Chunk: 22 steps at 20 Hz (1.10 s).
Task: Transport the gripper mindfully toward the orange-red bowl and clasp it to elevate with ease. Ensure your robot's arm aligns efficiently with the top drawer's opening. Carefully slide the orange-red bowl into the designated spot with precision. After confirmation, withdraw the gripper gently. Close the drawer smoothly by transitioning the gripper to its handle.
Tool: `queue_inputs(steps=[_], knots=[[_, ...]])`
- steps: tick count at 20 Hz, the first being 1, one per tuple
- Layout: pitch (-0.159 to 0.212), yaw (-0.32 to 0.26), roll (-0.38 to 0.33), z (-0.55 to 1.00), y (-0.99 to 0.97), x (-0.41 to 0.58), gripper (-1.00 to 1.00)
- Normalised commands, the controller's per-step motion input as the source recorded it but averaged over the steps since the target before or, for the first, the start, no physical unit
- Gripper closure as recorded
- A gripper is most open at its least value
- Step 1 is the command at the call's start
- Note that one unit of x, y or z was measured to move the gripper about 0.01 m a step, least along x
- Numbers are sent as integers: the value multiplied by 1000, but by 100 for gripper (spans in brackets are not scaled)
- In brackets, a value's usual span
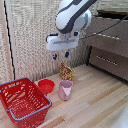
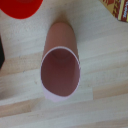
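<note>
The orange-red bowl (image 1: 46, 86) sits on the wooden table between the red wire basket and the pink cup. In the wrist view only its edge (image 2: 19, 7) shows. My gripper (image 1: 61, 55) hangs open and empty high above the table, over the pink cup and to the exterior view's right of the bowl. Its blue-tipped fingers (image 1: 55, 57) stand apart. The white arm (image 1: 72, 17) comes down from the top. The top drawer (image 1: 109, 27) is at the exterior view's right, grey-brown; I can make out its long bar handle.
A pink cup (image 1: 65, 90) stands right of the bowl and stands in the middle of the wrist view (image 2: 60, 65). A yellow-red snack pack (image 1: 66, 71) stands behind it. A big red wire basket (image 1: 22, 100) is at the front left. The black-framed drawer (image 1: 109, 61) lies under the top drawer.
</note>
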Motion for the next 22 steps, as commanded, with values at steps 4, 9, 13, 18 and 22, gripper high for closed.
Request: queue_inputs(steps=[4,9,13,18,22], knots=[[58,-9,-5,-282,44,291,-100],[57,-38,-28,-299,186,261,-100],[48,-99,-34,-286,283,225,-100],[47,-100,-45,-286,259,199,-100],[38,-73,-49,-257,141,103,-100]])
